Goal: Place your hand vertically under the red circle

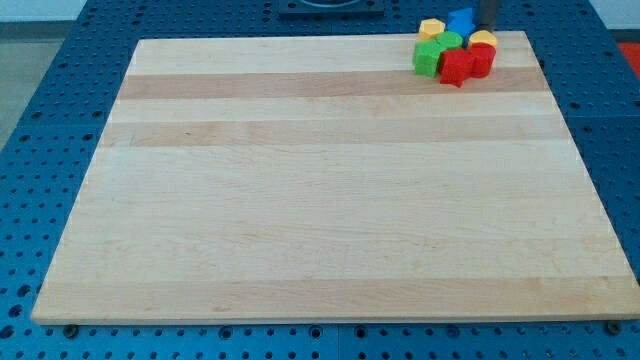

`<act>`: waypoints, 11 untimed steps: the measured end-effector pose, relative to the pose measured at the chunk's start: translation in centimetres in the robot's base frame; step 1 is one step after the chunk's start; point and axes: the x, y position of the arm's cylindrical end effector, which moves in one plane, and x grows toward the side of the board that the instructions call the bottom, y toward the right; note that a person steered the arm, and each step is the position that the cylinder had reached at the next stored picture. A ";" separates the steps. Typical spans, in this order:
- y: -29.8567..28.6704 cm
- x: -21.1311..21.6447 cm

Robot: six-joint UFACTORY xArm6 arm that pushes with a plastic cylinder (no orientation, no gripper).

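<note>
The wooden board [330,190] fills most of the view, lying on a blue perforated table [60,120]. All the blocks sit packed in one cluster at the view's top right corner, close to the board's top edge and not far from its right edge; the rest of the board, from the cluster down to the view's bottom and across to the left, is open room. In the cluster, a yellow block [431,27] is at the top left, a blue block [460,21] beside it at the top, another yellow block [483,39] at the right, and two green blocks [429,59] [449,41] on the left and in the middle. A red block [457,67] of uneven outline sits at the cluster's lower edge, and the red circle [482,58] touches it on its right, just below the right-hand yellow block. A dark rod [488,12] comes in from the view's top edge just above the right-hand yellow block; my tip [488,27] appears to end there, above the red circle with that yellow block between them. The rod has no jaws to open or close.
</note>
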 end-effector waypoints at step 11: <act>-13.3 14.1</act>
